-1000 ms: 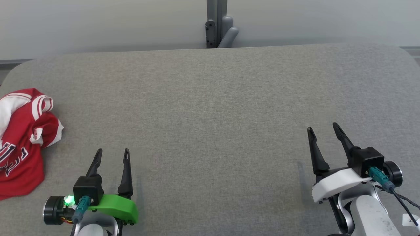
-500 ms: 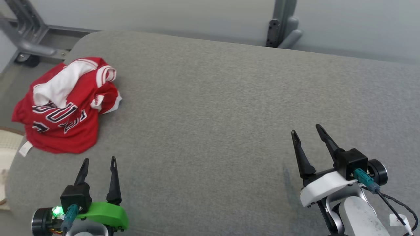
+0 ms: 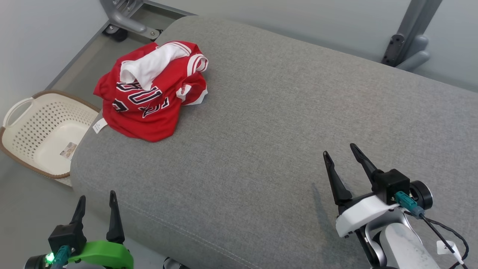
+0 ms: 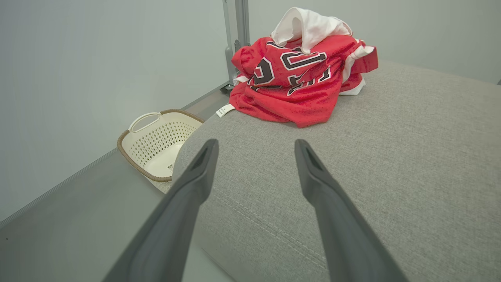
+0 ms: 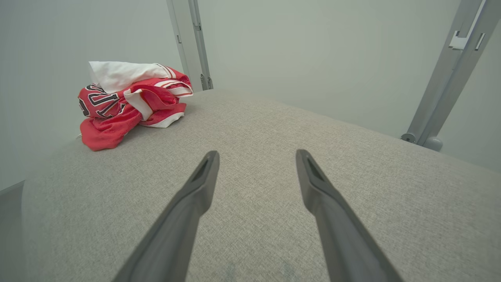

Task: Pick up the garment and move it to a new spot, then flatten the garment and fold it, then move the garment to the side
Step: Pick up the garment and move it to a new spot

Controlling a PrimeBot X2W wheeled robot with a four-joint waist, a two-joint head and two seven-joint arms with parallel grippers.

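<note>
The garment [image 3: 151,93] is a red jersey with white trim and dark lettering, crumpled in a heap at the far left corner of the grey padded table [image 3: 283,130]. It also shows ahead in the left wrist view as the garment [image 4: 301,78] and far off to the left in the right wrist view as the garment [image 5: 125,102]. My left gripper [image 3: 96,196] stands open off the table's near left corner, over the floor, well short of the heap. My right gripper [image 3: 339,149] is open above the table's near right part, with nothing between its fingers.
A cream perforated laundry basket [image 3: 22,108] sits on the floor left of the table, also seen as the basket [image 4: 135,147]. Grey metal frame posts [image 3: 407,37] stand behind the table, and a wheeled frame foot [image 3: 123,22] is by the far left corner.
The head camera has swung left, so the whole garment and the basket have come into view. Both grippers stay open; the left one now sits over the floor off the table's corner.
</note>
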